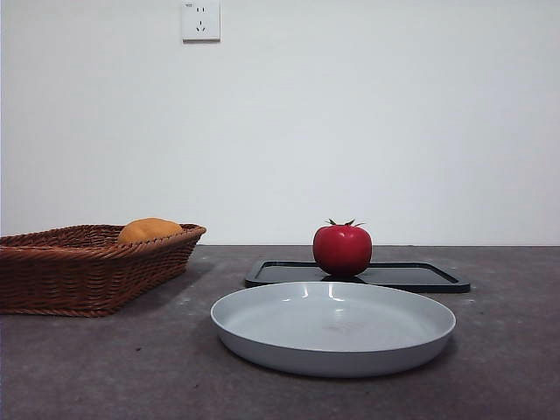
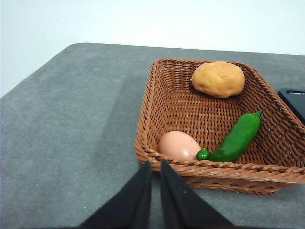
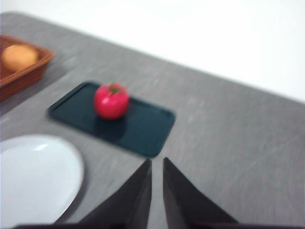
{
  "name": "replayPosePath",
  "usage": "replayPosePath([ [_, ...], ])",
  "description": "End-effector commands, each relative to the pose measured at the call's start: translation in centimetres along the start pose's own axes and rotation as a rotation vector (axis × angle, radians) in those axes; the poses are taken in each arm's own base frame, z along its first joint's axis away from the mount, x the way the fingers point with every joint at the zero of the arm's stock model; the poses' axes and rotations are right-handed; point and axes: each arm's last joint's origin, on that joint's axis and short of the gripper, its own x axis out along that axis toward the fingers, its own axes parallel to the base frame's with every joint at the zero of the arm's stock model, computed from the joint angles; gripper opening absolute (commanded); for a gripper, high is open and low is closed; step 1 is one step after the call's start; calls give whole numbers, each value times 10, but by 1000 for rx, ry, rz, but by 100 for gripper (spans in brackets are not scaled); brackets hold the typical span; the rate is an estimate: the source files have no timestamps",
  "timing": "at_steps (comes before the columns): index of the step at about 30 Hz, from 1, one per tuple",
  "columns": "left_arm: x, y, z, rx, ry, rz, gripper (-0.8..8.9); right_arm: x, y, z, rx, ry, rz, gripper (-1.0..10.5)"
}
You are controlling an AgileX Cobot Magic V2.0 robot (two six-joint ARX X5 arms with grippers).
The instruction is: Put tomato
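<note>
One tomato (image 1: 342, 249) sits on the black tray (image 1: 420, 276); both arms' fingers nearly together.

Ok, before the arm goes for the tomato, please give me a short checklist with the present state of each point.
1. tomato upright on the black tray: ok.
2. Nothing above the tomato: ok.
3. right gripper away from the tomato, holding nothing: ok.
4. Right jaws wide enough to grasp: not ok, nearly shut.
5. grey plate holds nothing: ok.
6. left gripper by the basket, away from the tray: ok.
</note>
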Motion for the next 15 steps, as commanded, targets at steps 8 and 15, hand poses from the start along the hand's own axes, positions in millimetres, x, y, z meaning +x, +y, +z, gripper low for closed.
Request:
replayPosePath([
  [8,2,0,-7,-2,27,0,29,41,2,-84,-10,-218,-95,32],
  [15,2,0,-7,-2,27,0,29,43,-2,-106,22,-214,-158,32],
])
